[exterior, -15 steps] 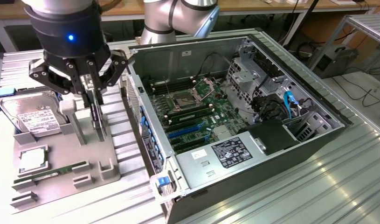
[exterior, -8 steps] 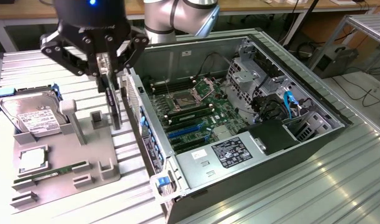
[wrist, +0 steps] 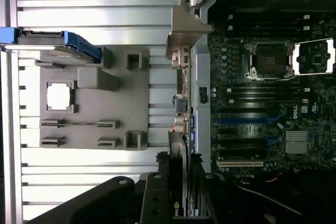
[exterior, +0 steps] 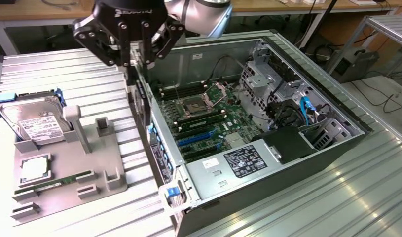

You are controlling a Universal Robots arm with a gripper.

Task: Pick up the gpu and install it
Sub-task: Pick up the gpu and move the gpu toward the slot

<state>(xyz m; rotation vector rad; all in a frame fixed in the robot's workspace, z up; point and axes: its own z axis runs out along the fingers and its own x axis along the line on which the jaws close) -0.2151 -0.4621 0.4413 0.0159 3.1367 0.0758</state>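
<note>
gpu (exterior: 140, 98) in gripper (exterior: 135, 64) — silvery bracket (wrist: 185, 35) by case (wrist: 202, 124)

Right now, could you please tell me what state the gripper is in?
Gripper: jaws closed, holding the gpu edge-on.

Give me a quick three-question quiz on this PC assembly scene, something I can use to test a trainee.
1. True or false: the gpu is already seated in the motherboard.
2. Which part with blue rails rests on the grey fixture? A) hard drive B) power supply C) cooling fan
3. Fill in: the gripper is shut on the ____.

Key: 1 false, it hangs edge-on from the gripper by the case wall; 2 A; 3 gpu.
</note>
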